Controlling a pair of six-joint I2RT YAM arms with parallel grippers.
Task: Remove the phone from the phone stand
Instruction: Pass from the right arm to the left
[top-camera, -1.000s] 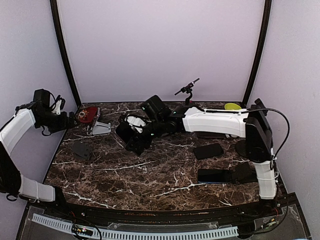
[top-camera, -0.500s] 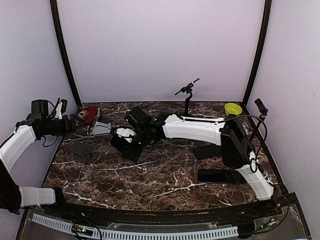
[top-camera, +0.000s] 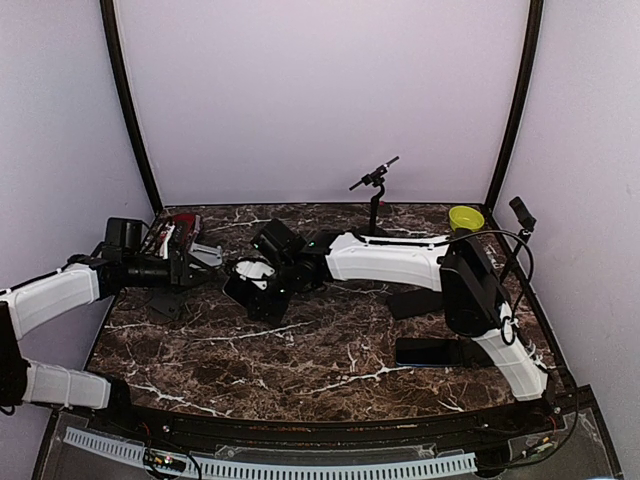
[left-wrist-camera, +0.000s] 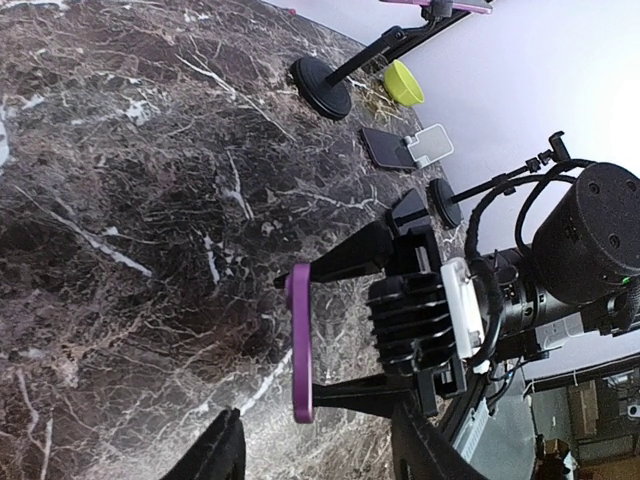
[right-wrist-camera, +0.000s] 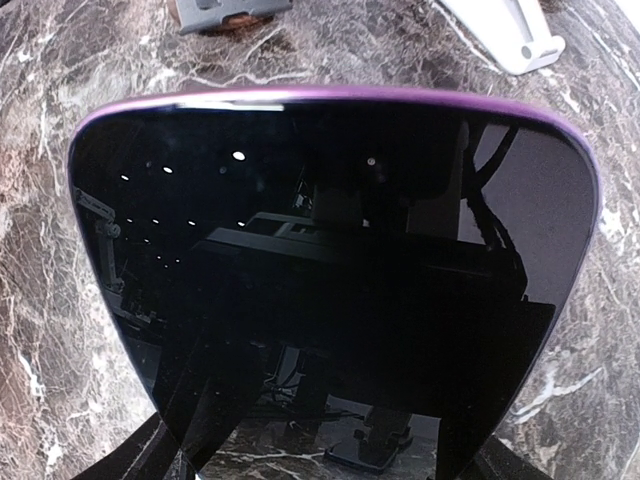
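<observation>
The phone (right-wrist-camera: 330, 270) has a purple case and a black screen that fills the right wrist view. My right gripper (top-camera: 252, 287) is shut on it, one finger (left-wrist-camera: 350, 262) on each long side, holding it off the marble left of centre. From the left wrist the phone (left-wrist-camera: 299, 345) shows edge-on. The pale phone stand (top-camera: 207, 254) sits at the back left with nothing on it and also appears as the stand (right-wrist-camera: 508, 30). My left gripper (top-camera: 197, 270) hovers just left of the phone. Its fingers (left-wrist-camera: 222, 452) are apart with nothing between them.
A red object (top-camera: 180, 227) lies behind the stand. A dark grey piece (top-camera: 163, 300) sits at the left. On the right are a flat phone (top-camera: 417, 301), another phone on a black stand (top-camera: 432, 352), a yellow-green bowl (top-camera: 465, 216) and a black boom stand (top-camera: 375, 190).
My left arm has swung from the back left corner in toward the held phone, its jaws narrowing. The right arm lowered the phone, then held still.
</observation>
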